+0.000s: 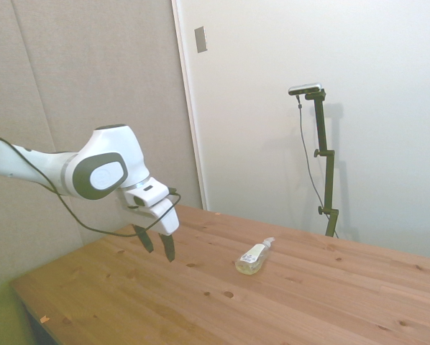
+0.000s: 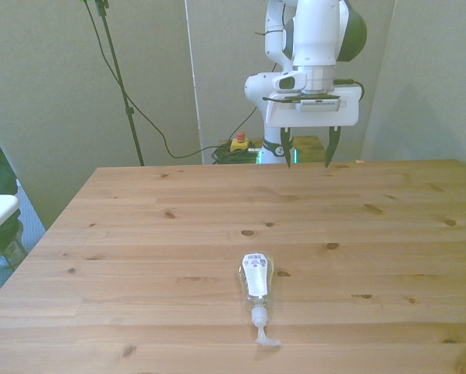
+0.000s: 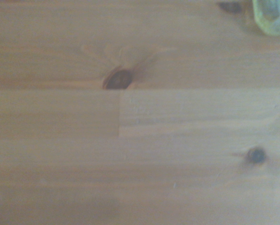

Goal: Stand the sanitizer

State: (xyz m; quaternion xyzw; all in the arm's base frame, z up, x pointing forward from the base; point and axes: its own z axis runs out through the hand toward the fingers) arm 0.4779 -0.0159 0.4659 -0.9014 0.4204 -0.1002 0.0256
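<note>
A small clear sanitizer (image 2: pixel 256 281) is seen lying on its side on the wooden surface (image 2: pixel 139 234), cap pointing toward the near edge in the front view, so it has not yet been stood up. The end effector (image 2: pixel 308 157) is held above the far part of the surface, well apart from the bottle, its fingers spread wide and empty, apparently readied for an approach.
</note>
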